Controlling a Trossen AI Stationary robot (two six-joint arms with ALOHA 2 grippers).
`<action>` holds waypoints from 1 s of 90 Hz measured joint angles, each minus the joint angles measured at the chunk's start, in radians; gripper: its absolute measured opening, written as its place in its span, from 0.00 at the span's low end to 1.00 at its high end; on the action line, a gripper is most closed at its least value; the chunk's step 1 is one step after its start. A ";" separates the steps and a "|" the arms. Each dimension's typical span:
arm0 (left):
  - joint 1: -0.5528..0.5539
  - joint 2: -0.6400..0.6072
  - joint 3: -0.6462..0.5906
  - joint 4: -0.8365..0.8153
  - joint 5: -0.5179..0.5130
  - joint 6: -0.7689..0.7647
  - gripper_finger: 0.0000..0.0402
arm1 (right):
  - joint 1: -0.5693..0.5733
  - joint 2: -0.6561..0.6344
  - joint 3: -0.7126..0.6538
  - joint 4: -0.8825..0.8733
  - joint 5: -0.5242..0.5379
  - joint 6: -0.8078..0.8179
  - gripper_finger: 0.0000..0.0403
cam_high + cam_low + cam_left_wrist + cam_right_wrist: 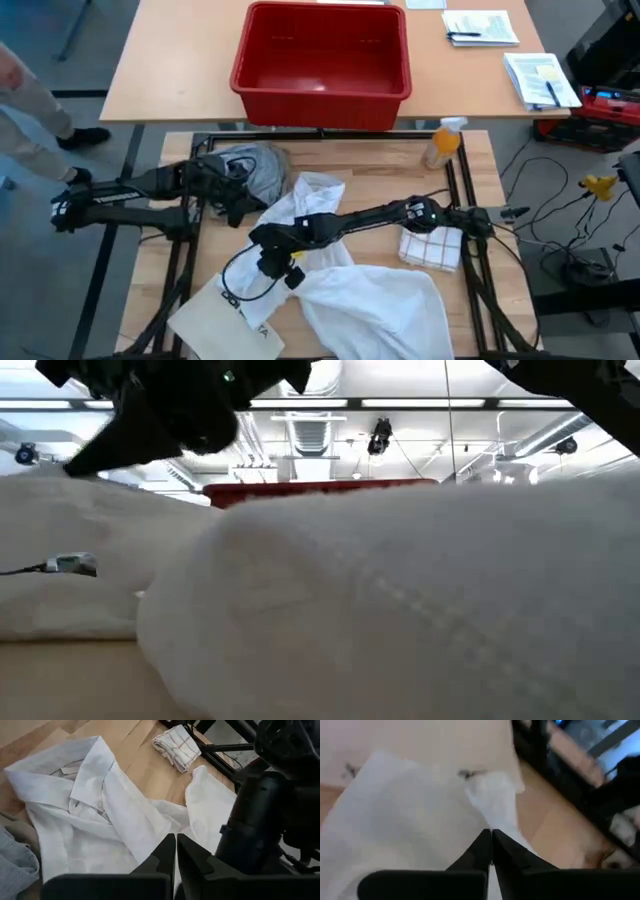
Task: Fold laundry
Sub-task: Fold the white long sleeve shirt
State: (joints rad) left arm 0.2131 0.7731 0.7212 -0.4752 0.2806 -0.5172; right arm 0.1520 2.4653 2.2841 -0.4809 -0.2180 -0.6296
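Hidden: in the low view a bulk of white cloth fills the frame, so most of the pale wooden surface [470, 170] behind it is out of sight.
Hard to make out: my right wrist view is smeared; only pale cloth and wood read.
Right tool [283, 268]: fingers pressed together, nothing visibly between them, above the large white button-front shirt [375, 300].
Left tool [243, 208]: clenched on nothing, tips meeting, over the shirt's body.
White shirt: sprawled from the surface's middle to its near edge, collar open.
Grey T-shirt [258, 168]: bunched by my left arm, towards the red plastic tub [322, 62].
Folded checked white cloth [432, 247]: beside my right arm.
Stiff white bag [222, 315]: near-left corner, partly cut off.
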 joint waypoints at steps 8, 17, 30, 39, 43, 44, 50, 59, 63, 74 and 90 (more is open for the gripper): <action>0.000 0.000 0.000 0.000 0.000 0.004 0.00 | -0.002 0.000 0.000 0.071 -0.004 -0.018 0.00; 0.000 0.000 0.000 0.000 0.000 0.007 0.00 | -0.009 0.000 -0.009 0.122 0.004 -0.018 0.00; 0.000 0.000 0.000 0.000 0.000 0.016 0.00 | -0.011 0.000 -0.009 0.176 0.009 -0.011 0.07; 0.000 0.000 0.000 0.002 0.000 0.018 0.00 | -0.011 0.000 -0.006 0.194 -0.015 0.008 0.18; 0.000 0.000 0.000 0.002 0.000 0.018 0.00 | -0.011 0.000 -0.006 0.198 -0.040 0.016 0.25; 0.000 0.000 0.000 0.001 0.000 0.018 0.00 | -0.011 0.000 -0.006 0.201 -0.045 0.023 0.27; 0.000 0.000 -0.001 0.002 0.000 0.003 0.00 | -0.009 0.000 -0.006 0.228 -0.058 0.088 0.38; -0.003 0.000 -0.023 -0.001 0.001 -0.008 0.00 | -0.010 -0.006 -0.006 0.194 -0.070 0.168 0.53; -0.012 0.000 -0.048 -0.002 0.000 -0.011 0.00 | -0.012 -0.013 -0.006 0.135 -0.063 0.192 0.57; -0.033 -0.003 -0.140 -0.007 -0.002 -0.067 0.00 | -0.008 -0.066 -0.006 -0.128 0.022 0.249 0.55; -0.101 -0.047 -0.200 0.070 -0.116 -0.164 0.00 | 0.020 -0.113 -0.017 -0.467 -0.029 0.309 0.32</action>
State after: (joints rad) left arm 0.1123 0.7265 0.5209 -0.4052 0.1650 -0.6812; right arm 0.1718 2.3522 2.2667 -0.9477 -0.2467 -0.3210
